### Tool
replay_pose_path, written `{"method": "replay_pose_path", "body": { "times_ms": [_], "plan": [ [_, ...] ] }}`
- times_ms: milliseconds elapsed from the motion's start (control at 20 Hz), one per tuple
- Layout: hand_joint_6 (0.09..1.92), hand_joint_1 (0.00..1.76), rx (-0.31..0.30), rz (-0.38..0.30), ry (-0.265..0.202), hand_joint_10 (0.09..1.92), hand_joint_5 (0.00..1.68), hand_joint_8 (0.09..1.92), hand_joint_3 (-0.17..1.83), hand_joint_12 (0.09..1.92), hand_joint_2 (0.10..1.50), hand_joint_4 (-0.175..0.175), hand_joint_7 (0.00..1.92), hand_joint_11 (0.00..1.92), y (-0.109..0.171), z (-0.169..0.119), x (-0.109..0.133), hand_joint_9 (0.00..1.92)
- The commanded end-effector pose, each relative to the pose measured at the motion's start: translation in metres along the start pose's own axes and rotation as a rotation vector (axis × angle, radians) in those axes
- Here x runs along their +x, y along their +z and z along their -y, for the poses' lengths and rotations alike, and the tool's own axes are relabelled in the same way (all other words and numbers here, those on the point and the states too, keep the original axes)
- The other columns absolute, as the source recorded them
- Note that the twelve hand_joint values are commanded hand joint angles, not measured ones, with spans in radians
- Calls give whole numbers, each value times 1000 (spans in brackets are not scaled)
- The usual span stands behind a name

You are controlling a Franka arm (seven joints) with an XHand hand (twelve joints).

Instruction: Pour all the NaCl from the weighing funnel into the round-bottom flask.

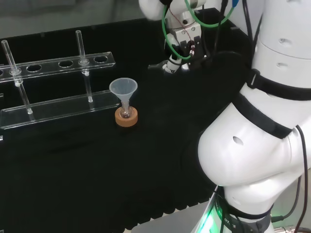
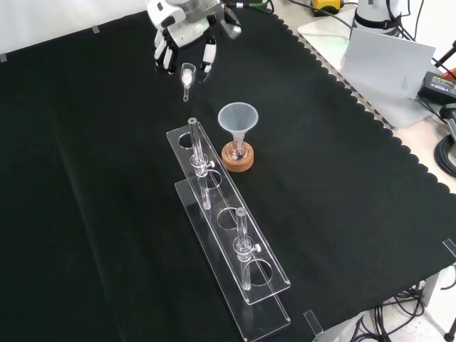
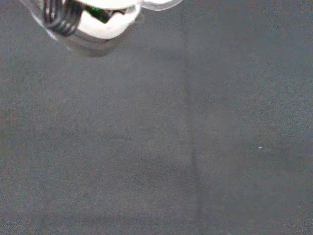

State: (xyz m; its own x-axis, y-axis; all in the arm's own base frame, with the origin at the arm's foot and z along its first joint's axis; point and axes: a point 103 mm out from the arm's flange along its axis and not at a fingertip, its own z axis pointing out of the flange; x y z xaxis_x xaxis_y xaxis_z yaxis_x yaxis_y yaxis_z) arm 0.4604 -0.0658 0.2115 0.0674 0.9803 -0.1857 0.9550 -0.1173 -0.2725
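Note:
In the front view the hand point(image 2: 184, 32) hangs at the far end of the cloth, fingers pointing down. They close on a small clear weighing funnel point(image 2: 187, 74), whose stem points toward the near side. I cannot tell what the weighing funnel holds. The head view has the hand point(image 1: 181, 44) at the upper middle, with the clear piece point(image 1: 170, 66) at its fingertips. A small round-bottom flask point(image 2: 237, 152) stands on a cork ring point(image 2: 237, 162) nearer the camera, a clear funnel point(image 2: 237, 117) in its neck. The funnel point(image 1: 123, 88) and cork ring point(image 1: 126, 117) lie left of the hand in the head view.
A clear two-tier rack point(image 2: 228, 242) with two upright tubes point(image 2: 194, 146) stands just beside the flask, running toward the front edge. In the head view the rack point(image 1: 53, 104) is left of the flask. The arm's white links point(image 1: 262, 121) stand on the right side there.

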Motion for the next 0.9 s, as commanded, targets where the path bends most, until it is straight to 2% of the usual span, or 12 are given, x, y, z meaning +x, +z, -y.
{"method": "replay_pose_path", "body": {
  "times_ms": [50, 500, 900],
  "plan": [
    [949, 1073, -1, 26, 22, 364, 1117, 639, 665, 1091, 725, 175, 621, 821, -14, 28, -9, 1003],
    [944, 1074, -13, 41, 23, 359, 1120, 636, 666, 1084, 723, 175, 610, 823, -32, 49, -8, 1003],
    [939, 1075, -17, 68, 12, 354, 1124, 636, 667, 1080, 721, 175, 605, 817, -51, 75, 14, 997]
  ]
}}
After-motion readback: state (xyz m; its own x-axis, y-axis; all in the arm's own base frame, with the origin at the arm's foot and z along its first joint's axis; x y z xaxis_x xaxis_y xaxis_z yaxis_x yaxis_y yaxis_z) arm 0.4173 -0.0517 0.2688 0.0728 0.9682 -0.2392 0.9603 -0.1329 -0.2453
